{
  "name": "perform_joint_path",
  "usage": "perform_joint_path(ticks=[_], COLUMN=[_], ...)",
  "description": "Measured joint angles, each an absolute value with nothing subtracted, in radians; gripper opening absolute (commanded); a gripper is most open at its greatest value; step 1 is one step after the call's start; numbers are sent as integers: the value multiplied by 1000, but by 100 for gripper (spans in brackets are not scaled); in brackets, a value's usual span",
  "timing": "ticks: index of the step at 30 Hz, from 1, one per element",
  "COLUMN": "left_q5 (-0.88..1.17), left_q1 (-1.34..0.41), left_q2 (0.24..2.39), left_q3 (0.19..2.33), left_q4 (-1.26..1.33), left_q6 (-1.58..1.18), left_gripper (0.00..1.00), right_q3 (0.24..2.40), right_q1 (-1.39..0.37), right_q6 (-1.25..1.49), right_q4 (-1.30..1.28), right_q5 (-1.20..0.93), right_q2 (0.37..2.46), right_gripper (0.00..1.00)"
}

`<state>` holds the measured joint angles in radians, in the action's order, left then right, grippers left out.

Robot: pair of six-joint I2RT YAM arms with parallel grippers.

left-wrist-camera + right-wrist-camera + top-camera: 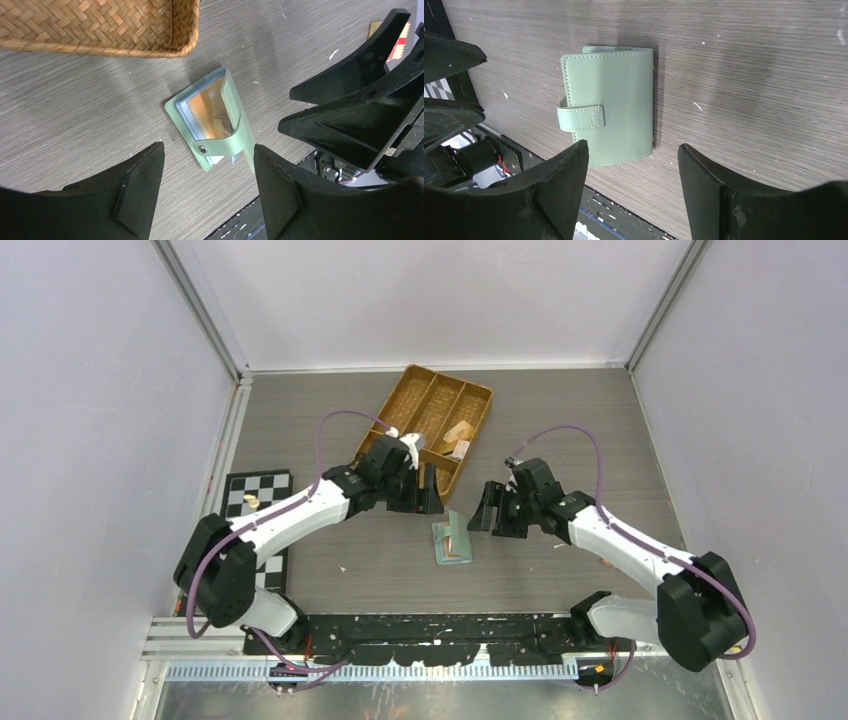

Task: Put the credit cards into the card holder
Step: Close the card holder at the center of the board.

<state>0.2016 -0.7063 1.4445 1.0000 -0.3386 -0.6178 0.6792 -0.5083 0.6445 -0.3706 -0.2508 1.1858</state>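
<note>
The sage-green card holder (452, 540) lies on the table between my two grippers, touched by neither. In the left wrist view the card holder (234, 107) has its cover propped ajar, with the snap strap (215, 147) hanging loose across the opening. A shiny card face (206, 107) shows inside, reflecting orange; I cannot tell how many credit cards are in there. From the right wrist I see only the card holder's cover (616, 95). My left gripper (209, 192) is open and empty just short of it. My right gripper (633, 192) is also open and empty.
A woven brown divided tray (405, 400) with small items in it stands behind the left gripper, its corner (185, 35) near the card holder. A checkered board (250, 490) lies at the left. The black base rail (440, 625) runs along the near edge.
</note>
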Motion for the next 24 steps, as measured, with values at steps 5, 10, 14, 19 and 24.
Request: perform_joint_path(ticks=[5,10,14,19,24], left_q5=[188,177,175,165,163], left_q1=[-735,-749,-755,-764,-772], left_q2=[1500,1541,1574,1643,1684], left_q3=[1012,1012,1025,1056,1056], left_q4=[-342,-346,-355,-377,-387], left_q6=[-611,-604,-594,-585,-568], left_gripper=[69,71,71,72,60], right_q3=[656,654,654,654,652], right_q1=[-509,-515,-528,-549,-562], right_q6=[645,654,657,657,662], right_q4=[-280,-195,-155,-129,-118], right_q5=[-325,-384,-407,-425,-426], right_q2=[1276,1372,1421,1475,1499], right_gripper=[56,54,54,55,55])
